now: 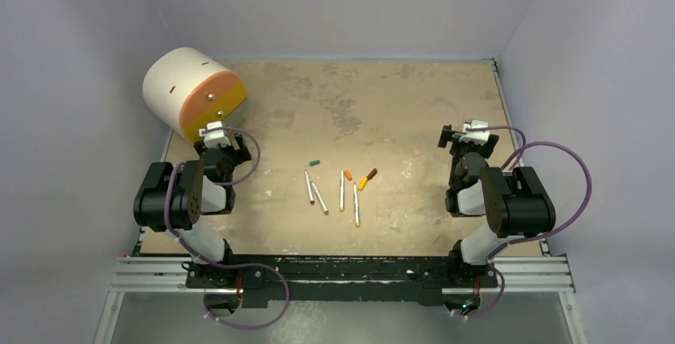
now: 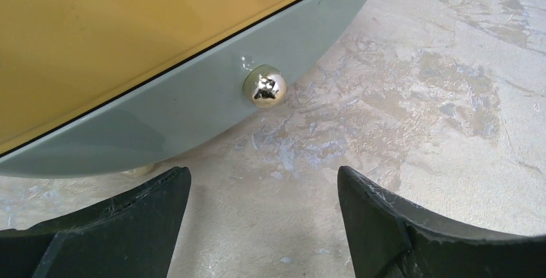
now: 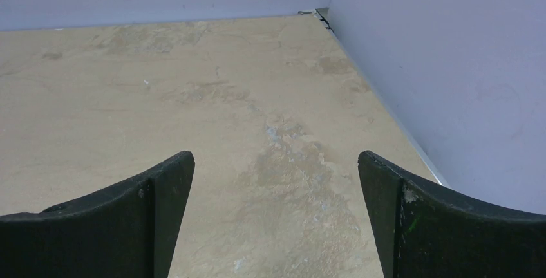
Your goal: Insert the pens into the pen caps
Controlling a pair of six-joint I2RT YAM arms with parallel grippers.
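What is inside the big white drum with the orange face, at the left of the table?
Its inside cannot be seen: the orange face closes the drum. Only the outside shows: the white wall with small dark marks, and shiny metal knobs on the face.

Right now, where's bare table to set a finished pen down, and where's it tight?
Bare: the far table between the drum and the right wall; the strip between the pens and the right arm; the strip between the pens and the left arm. Tight: the centre, where four pens and the caps cluster, and the far-left corner, filled by the drum.
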